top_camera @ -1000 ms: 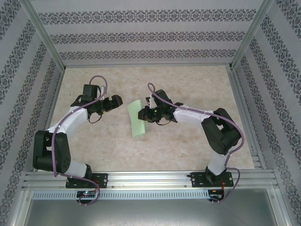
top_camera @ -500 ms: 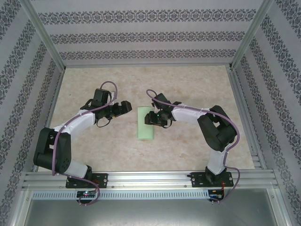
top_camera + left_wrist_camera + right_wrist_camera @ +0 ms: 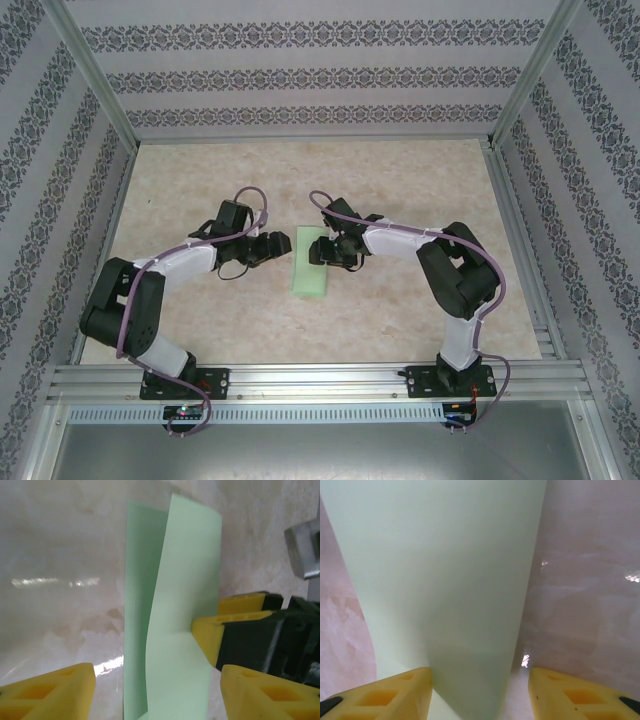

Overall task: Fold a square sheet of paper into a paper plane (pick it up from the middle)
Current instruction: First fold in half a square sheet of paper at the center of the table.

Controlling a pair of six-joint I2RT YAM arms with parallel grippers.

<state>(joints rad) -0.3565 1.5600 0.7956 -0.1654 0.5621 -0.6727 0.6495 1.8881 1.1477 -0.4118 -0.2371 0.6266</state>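
Note:
The square sheet of paper lies on the table folded into a narrow pale green strip. In the left wrist view its upper flap stands lifted off the lower layer. My left gripper is at the strip's left edge, open, with the paper between its spread jaws and untouched by them. My right gripper is over the strip's right side, open, its fingers against the flap's edge. From the right wrist, the paper runs between the open gripper. A paper plane is out of view.
The beige marbled tabletop is walled by patterned panels and aluminium rails. The two arms face each other closely across the strip. Bare table stretches behind and in front of the paper.
The left arm has swung right to the paper's edge and its jaws have narrowed. The right gripper has opened. The strip has gone from slanted to lying straight.

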